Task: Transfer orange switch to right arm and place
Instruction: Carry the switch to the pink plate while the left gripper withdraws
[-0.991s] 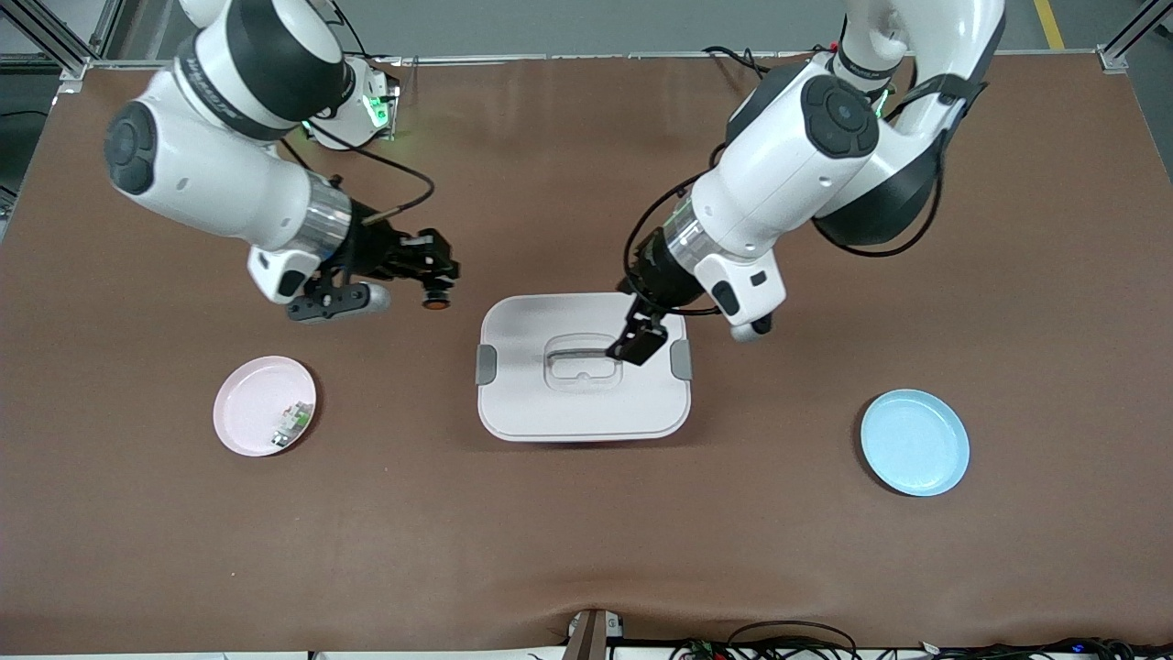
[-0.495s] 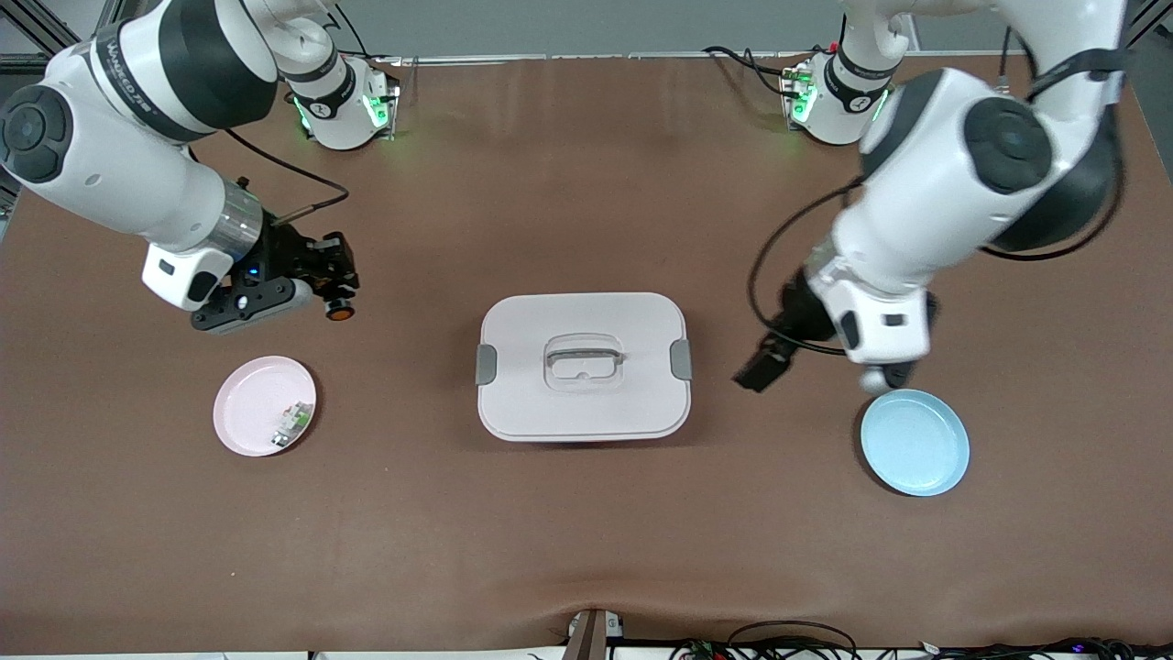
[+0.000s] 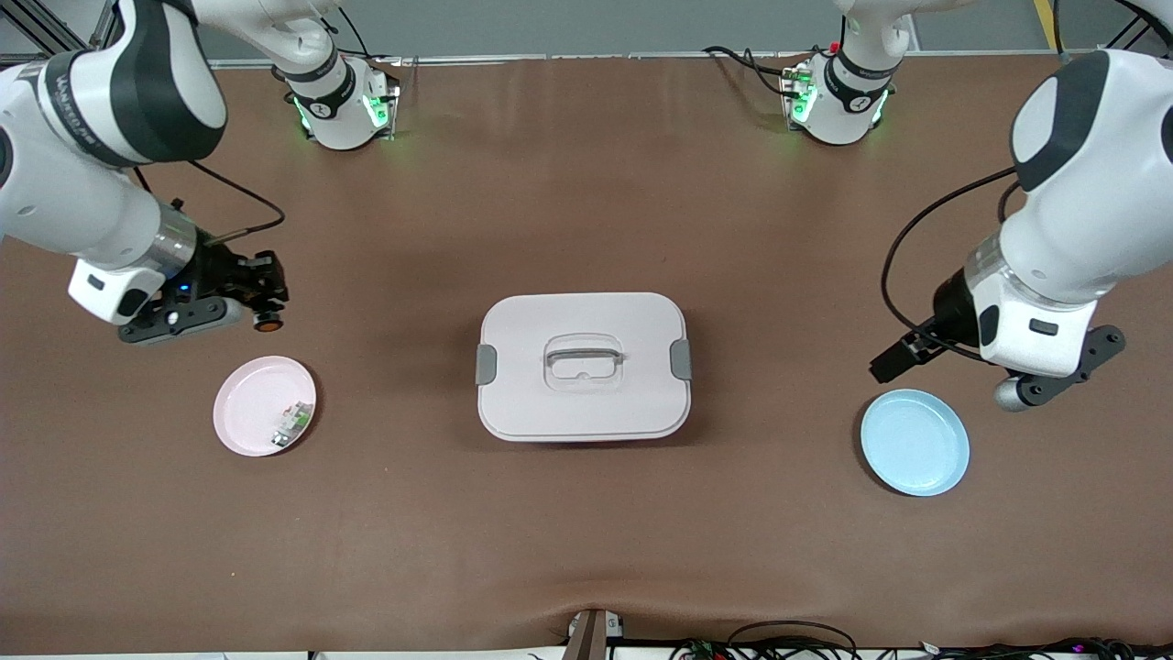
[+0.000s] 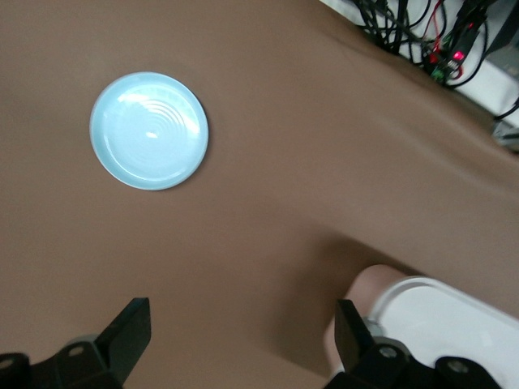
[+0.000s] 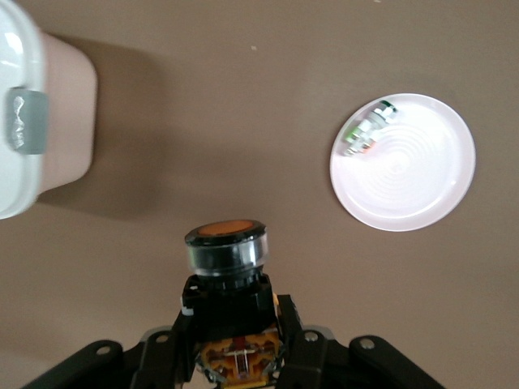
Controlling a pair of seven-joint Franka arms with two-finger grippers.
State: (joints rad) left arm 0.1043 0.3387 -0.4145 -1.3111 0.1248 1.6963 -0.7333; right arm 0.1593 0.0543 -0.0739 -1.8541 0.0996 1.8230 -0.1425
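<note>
The orange switch (image 3: 268,322) sits clamped in the right claw (image 3: 261,307), button end pointing away from the wrist, up in the air over bare brown surface (image 3: 586,532). In the right wrist view the claw's fingers (image 5: 180,344) pinch the switch's black body from both sides. The hand-over looks done; the step in hand is carrying the switch to its placing spot. The pink plate (image 3: 240,403), with a small green-and-white part (image 3: 291,423) in it, lies at about 6 o'clock from the switch in the front view, near but not under it. The next move likely calls for shifting over the plate, lowering, then letting go gently so the switch does not roll. The left claw (image 3: 893,362) waits spread wide and empty above the surface, the blue plate (image 3: 915,443) at its 5 o'clock. The white lidded box (image 3: 583,403) stands mid-surface.
</note>
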